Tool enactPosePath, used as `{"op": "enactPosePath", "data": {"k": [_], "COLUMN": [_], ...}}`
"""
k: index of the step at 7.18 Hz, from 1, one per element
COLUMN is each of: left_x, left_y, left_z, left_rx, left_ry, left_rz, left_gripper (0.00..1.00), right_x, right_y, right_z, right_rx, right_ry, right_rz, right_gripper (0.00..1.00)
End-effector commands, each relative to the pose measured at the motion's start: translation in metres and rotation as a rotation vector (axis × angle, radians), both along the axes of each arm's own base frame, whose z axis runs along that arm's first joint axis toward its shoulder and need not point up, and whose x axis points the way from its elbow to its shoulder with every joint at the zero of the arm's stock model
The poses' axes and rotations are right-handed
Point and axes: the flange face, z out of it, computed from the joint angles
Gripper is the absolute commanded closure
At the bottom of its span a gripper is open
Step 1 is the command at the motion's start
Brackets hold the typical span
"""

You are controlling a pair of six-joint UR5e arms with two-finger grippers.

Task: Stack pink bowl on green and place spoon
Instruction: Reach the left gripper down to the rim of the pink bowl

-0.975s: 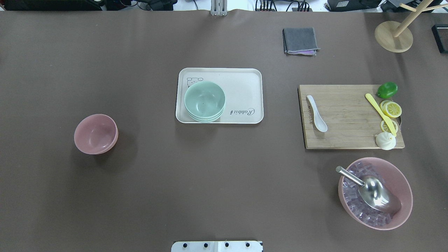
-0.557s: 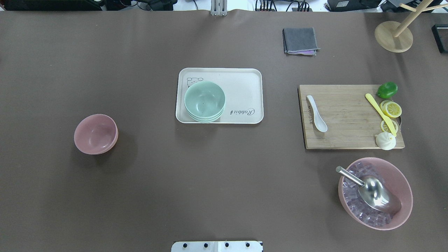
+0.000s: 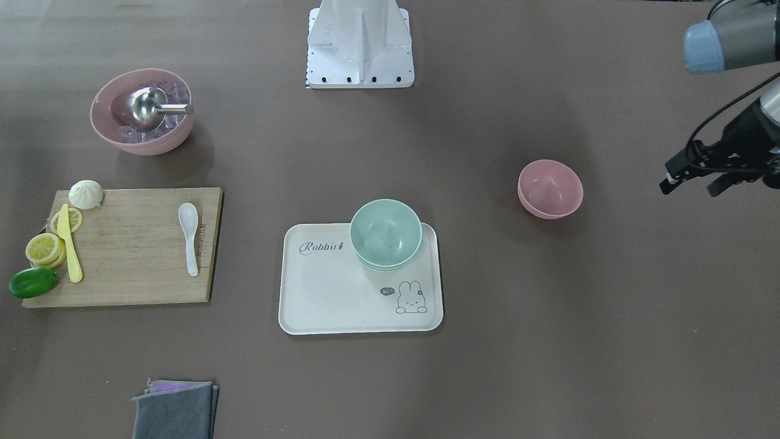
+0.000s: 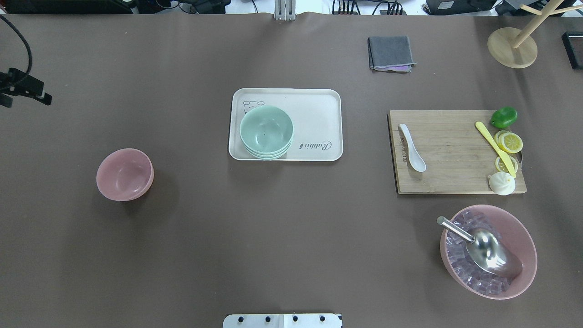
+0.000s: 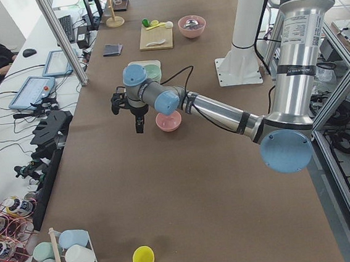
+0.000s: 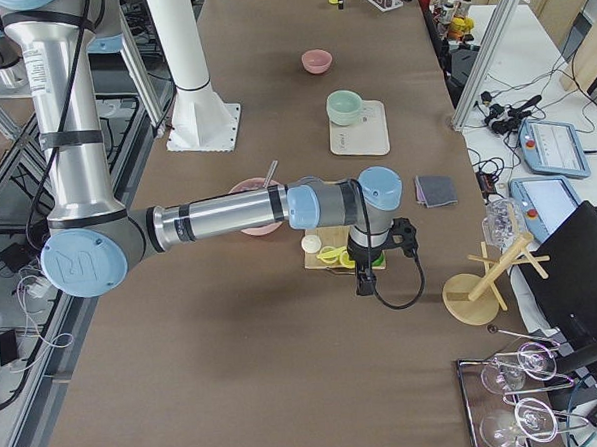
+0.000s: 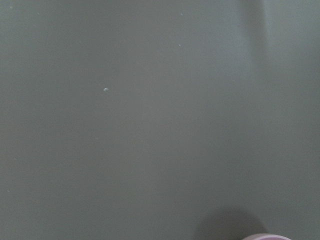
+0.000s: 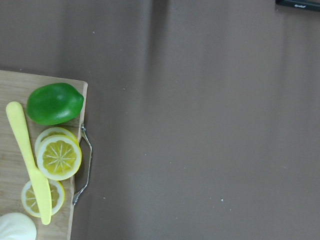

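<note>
The pink bowl [image 4: 124,174] sits on the surface [image 4: 273,237], well apart from the green bowl [image 4: 266,130] on the tray [image 4: 319,109]. The spoon [image 4: 412,148] lies on the board [image 4: 455,155]. The left hand [image 3: 688,186] hangs wide and empty; so does the right hand [image 6: 362,280].

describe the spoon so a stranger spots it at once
Overhead, find the rectangular wooden cutting board on the brown table's right. The white ceramic spoon lies near its left edge, alone; unlike the flat yellow plastic knife, it has a rounded scoop.
</note>
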Motion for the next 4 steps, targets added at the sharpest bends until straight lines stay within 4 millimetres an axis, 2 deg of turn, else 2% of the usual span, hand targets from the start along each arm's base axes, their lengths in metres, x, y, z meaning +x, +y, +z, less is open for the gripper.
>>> {"op": "enactPosePath", "data": {"k": [1, 2, 4], "left_x": [0.101, 0.119, 0.118], "left_y": [0.049, 0.080, 0.097], "left_z": [0.000, 0.022, 0.046], "left_rx": [-0.066, -0.069, -0.078], "left_ry": [0.051, 0.084, 0.060], "left_rz": [-0.134, -0.162, -0.145], "left_gripper": [0.02, 0.02, 0.02], "right_x": [-0.002, -0.002, -0.003], "right_y": [0.003, 0.003, 0.004], "right_z": [0.005, 0.005, 0.004], "right_rx": [0.000, -0.004, -0.002], "right_ry": [-0.006, -0.008, -0.014], "right_rz": [-0.003, 0.000, -0.002], "right_gripper": [0.00, 0.00, 0.00]}}
